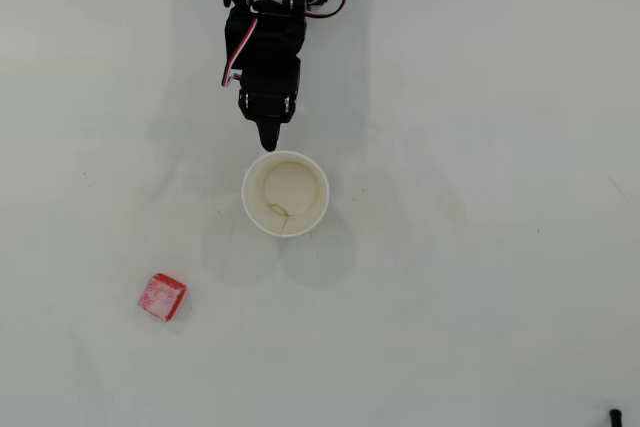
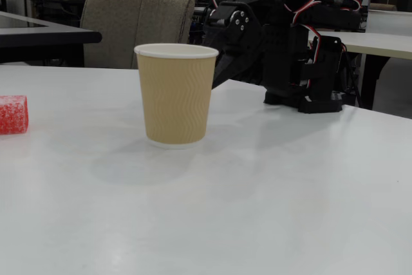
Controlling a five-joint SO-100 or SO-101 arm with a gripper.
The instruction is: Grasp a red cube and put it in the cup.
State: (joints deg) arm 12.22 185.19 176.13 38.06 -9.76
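A small red cube (image 1: 162,296) with whitish, dusty-looking faces lies on the plain white surface (image 1: 480,277), toward the lower left of the overhead view and well apart from everything else. In the fixed view the same cube (image 2: 13,114) sits at the far left edge, partly cut off by the frame, resting flat on the surface (image 2: 257,210).

A small round paper cup (image 1: 285,193) stands upright near the middle of the overhead view, showing a thin white rolled rim and a cream-coloured inside with nothing red in it. In the fixed view the cup (image 2: 176,93) shows a tan, ripple-textured outer wall under its white rim, and casts a soft shadow forward on the surface.

The black robot arm (image 1: 268,22), with red and white wires looping along it, reaches down from the top edge of the overhead view. Its hand (image 1: 268,137) ends just above the cup's rim in that view, the dark tip pointing at the cup and close to it without clearly touching. The fingers look drawn together into one point, holding nothing. In the fixed view the hand (image 2: 219,69) is mostly hidden behind the cup, so its state cannot be told there.

A grey upholstered chair (image 2: 138,27) stands behind the surface in the fixed view.
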